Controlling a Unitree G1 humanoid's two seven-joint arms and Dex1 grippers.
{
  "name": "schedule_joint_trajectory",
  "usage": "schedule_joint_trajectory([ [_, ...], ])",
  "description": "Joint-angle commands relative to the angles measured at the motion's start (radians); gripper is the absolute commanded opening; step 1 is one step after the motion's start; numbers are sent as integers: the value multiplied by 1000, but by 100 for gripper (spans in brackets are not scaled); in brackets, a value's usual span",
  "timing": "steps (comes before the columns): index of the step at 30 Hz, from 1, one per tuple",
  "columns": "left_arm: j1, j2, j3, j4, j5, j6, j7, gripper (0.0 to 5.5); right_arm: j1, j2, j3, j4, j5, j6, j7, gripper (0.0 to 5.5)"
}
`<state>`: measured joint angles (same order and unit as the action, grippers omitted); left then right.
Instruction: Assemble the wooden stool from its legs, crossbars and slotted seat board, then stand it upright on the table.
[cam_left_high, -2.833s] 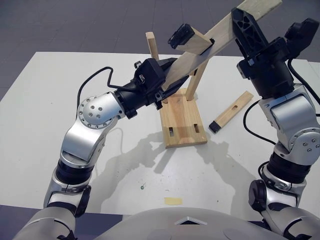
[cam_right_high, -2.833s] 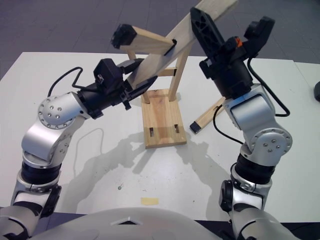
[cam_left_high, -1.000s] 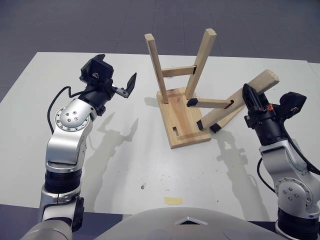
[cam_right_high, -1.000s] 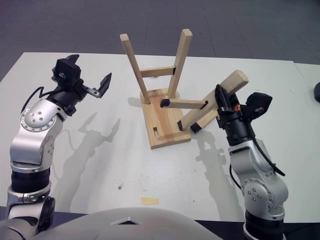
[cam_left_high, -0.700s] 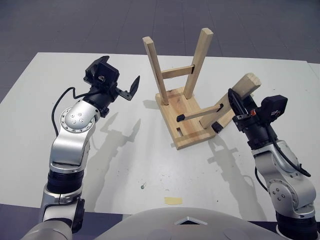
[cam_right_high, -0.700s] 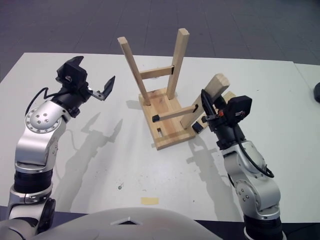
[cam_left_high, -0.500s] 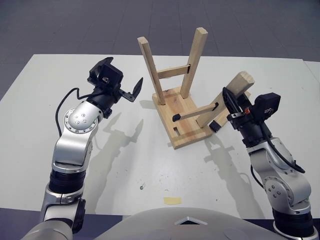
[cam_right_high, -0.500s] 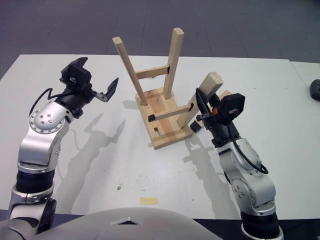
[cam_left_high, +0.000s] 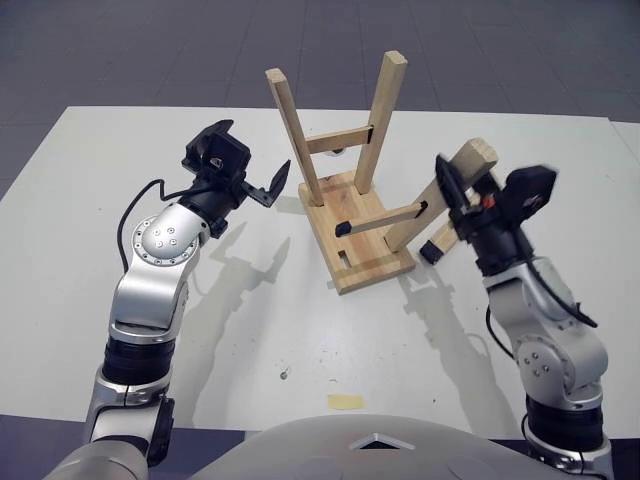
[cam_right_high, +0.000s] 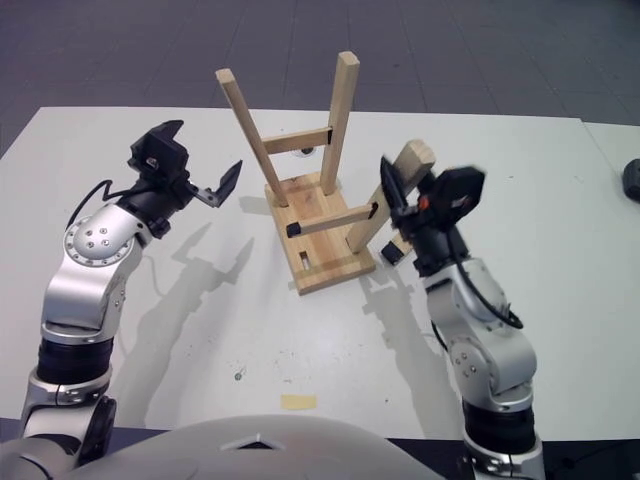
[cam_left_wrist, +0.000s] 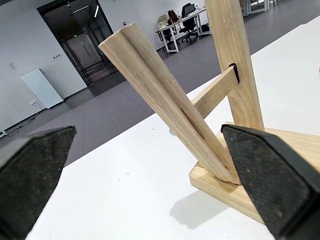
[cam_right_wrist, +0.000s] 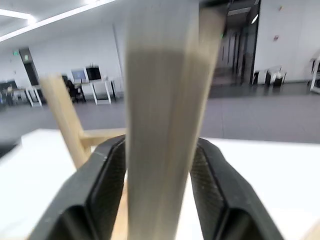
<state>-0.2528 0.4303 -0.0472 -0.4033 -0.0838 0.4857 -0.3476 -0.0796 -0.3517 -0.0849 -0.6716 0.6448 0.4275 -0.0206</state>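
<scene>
Right gripper (cam_left_high: 455, 195) is opening and letting go of the third leg (cam_left_high: 478, 158), at 3 o'clock of the seat board (cam_left_high: 375, 258). It has brought this leg down. A few seconds ago both grippers held it high over the board. Now its lower end is low at the board's 3 o'clock edge, and it stands steeper than one second ago. The end sits in the board.

At the board's 6 o'clock end, one near slot is filled by the third leg, the other is empty. The short crossbar (cam_left_high: 390, 215) fixed in the third leg points to 9 o'clock, and its dark tip hangs free over the board's middle.

Left gripper (cam_left_high: 247, 172) has let go of that leg. Its fingers are wide apart and hold nothing. In the last second it has come closer, to 10 o'clock of the board, near the two upright legs (cam_left_high: 294, 130). These stand at the board's 12 o'clock end, joined by the far crossbar (cam_left_high: 338, 140).

The board seems to have turned a little on the table (cam_left_high: 300, 330), perhaps pushed by the third leg. The fourth leg (cam_left_high: 432, 250) lies just beyond the right gripper.

I judge that the third leg is now seated and the right arm is leaving it. The board can slide, so the free left gripper could steady it.
</scene>
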Motion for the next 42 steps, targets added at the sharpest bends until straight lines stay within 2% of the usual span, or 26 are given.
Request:
schedule_joint_trajectory([
  [1, -9, -13, 1, 4, -22, 18, -19, 540, -236, 4, -115, -43, 137, 81, -118, 276],
  [3, -12, -17, 4, 4, -21, 20, -16, 540, -343, 5, -188, -24, 204, 109, -221, 312],
  [5, -11, -21, 6, 5, -18, 19, -11, 540, -380, -41, -253, 29, 148, 140, -286, 345],
  [7, -2, -22, 4, 3, -8, 15, -4, 540, -314, -104, -265, 89, 20, 192, -314, 373],
  [9, 7, -22, -1, 2, 2, 11, 0, 540, -216, -109, -249, 130, -52, 243, -329, 404],
  [12, 7, -26, 0, 10, 5, 8, 7, 540, -95, -68, -198, 172, -90, 353, -335, 445],
  [14, 8, -30, 2, 17, 11, 6, 9, 540, -50, -13, -203, 205, -78, 420, -349, 476],
  [18, 20, -31, -6, 24, 19, 3, 12, 540, -72, 101, -215, 224, -56, 528, -395, 537],
  [24, 26, -41, -19, 32, 28, -2, 18, 540, -106, 260, -177, 288, -112, 609, -466, 537],
  [34, 28, -41, -19, 15, 32, 12, 16, 540, -101, 368, -135, 357, -259, 607, -479, 537],
  [42, 18, -23, -24, 26, 44, 8, 5, 540, -120, 406, -173, 350, -304, 636, -465, 404],
])
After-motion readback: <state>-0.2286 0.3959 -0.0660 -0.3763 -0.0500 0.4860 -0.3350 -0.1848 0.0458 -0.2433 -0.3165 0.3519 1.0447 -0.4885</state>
